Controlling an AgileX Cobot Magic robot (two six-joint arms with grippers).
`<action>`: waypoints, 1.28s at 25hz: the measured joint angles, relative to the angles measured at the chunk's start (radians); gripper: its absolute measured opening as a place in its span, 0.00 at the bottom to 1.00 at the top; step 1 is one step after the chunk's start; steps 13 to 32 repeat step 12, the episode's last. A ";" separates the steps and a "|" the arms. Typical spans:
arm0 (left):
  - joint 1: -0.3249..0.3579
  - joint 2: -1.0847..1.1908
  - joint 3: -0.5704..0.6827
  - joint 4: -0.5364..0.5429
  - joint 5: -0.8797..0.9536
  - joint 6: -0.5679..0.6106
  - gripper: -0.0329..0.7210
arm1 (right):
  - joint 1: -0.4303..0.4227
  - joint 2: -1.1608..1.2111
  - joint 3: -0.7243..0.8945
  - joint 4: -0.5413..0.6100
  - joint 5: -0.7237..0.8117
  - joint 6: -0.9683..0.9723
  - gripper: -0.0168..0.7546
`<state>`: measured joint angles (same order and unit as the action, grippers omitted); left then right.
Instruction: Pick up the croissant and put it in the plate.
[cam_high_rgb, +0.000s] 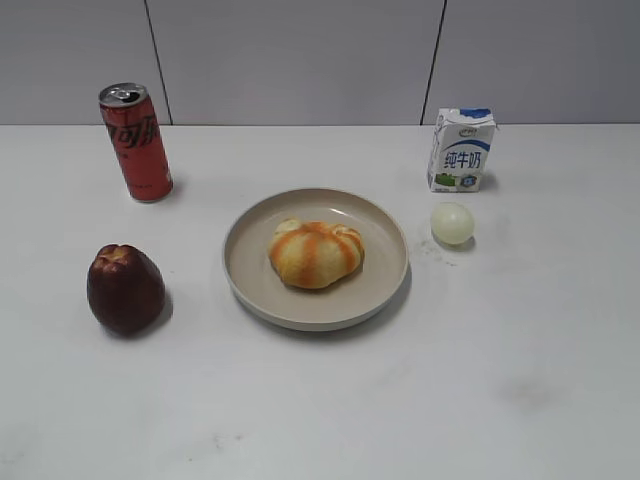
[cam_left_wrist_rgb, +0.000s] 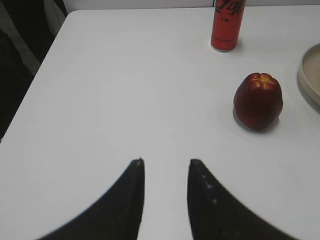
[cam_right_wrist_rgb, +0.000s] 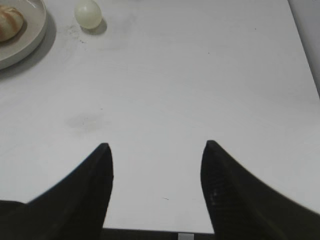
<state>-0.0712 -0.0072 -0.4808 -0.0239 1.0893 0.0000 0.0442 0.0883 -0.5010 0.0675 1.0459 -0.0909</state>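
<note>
Croissant (cam_high_rgb: 315, 254): plump, glossy, golden-yellow with orange-brown stripes; sits mid-frame inside plate (cam_high_rgb: 392, 280), clear of beige rim all round. Apple (cam_high_rgb: 125, 288) lower left, can (cam_high_rgb: 136, 142) upper left, milk carton (cam_high_rgb: 461, 150) upper right, egg (cam_high_rgb: 452, 223) just beside plate's right rim. Table (cam_high_rgb: 330, 400) bare across lower frame. Left gripper (cam_left_wrist_rgb: 166, 162): fingers narrowly apart, holding nothing. Right gripper (cam_right_wrist_rgb: 157, 145): fingers wide apart, holding nothing.

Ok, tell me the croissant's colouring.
Golden-yellow croissant with orange-brown stripes, clearest in the exterior view.
</note>
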 joint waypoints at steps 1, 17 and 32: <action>0.000 0.000 0.000 0.000 0.000 0.000 0.35 | 0.000 -0.016 0.000 0.000 -0.001 0.000 0.58; 0.000 0.000 0.000 0.000 0.000 0.000 0.35 | 0.000 -0.094 0.000 0.001 -0.003 -0.001 0.58; 0.000 0.000 0.000 0.000 0.000 0.000 0.35 | 0.000 -0.094 0.000 0.001 -0.003 -0.001 0.58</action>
